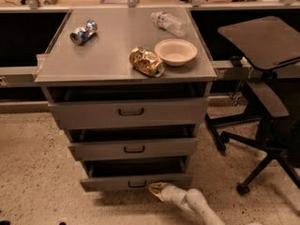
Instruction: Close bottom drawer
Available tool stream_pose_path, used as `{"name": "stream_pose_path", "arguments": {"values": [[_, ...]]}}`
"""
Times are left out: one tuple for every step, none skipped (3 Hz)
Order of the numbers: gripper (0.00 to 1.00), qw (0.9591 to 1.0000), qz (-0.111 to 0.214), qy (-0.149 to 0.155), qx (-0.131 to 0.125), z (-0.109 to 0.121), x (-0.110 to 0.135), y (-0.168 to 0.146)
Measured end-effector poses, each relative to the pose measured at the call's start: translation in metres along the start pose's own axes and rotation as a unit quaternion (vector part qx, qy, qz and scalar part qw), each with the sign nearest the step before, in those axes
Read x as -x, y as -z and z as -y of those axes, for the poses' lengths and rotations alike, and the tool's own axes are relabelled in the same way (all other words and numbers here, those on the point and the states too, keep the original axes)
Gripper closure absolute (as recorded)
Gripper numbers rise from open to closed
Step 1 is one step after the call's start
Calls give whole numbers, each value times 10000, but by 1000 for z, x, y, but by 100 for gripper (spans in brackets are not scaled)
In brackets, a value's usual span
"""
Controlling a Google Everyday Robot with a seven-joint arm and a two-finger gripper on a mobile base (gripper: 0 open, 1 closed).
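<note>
Item: bottom drawer (pixel 103 183), partly out, not yet shut. Claw (pixel 158 190) at its front, below worktop (pixel 117 36) front edge; grip state: can't tell. Remaining: push in.

One cabinet (pixel 112 53) with three grey drawers: top drawer (pixel 84 114), middle drawer (pixel 98 150), bottom drawer (pixel 108 183). On its top: one bowl (pixel 176 52), one plastic bottle (pixel 168 23), one blue-silver crushed can (pixel 83 32), one gold crushed can (pixel 146 61). One office chair (pixel 265 41) at right. One gripper (pixel 157 189), low near the floor, just at the bottom drawer's front
</note>
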State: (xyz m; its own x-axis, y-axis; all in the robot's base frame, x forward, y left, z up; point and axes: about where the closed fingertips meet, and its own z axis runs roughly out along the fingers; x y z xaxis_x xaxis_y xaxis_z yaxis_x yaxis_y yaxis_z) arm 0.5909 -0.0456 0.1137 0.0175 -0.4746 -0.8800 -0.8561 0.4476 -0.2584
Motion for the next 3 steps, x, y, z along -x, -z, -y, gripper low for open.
{"name": "stream_pose_path", "arguments": {"values": [[100, 10000, 0, 0, 0, 0, 0, 0], [100, 10000, 24, -45, -31, 6, -5, -2], [100, 9992, 345, -219, 53, 1, 1, -23]]}}
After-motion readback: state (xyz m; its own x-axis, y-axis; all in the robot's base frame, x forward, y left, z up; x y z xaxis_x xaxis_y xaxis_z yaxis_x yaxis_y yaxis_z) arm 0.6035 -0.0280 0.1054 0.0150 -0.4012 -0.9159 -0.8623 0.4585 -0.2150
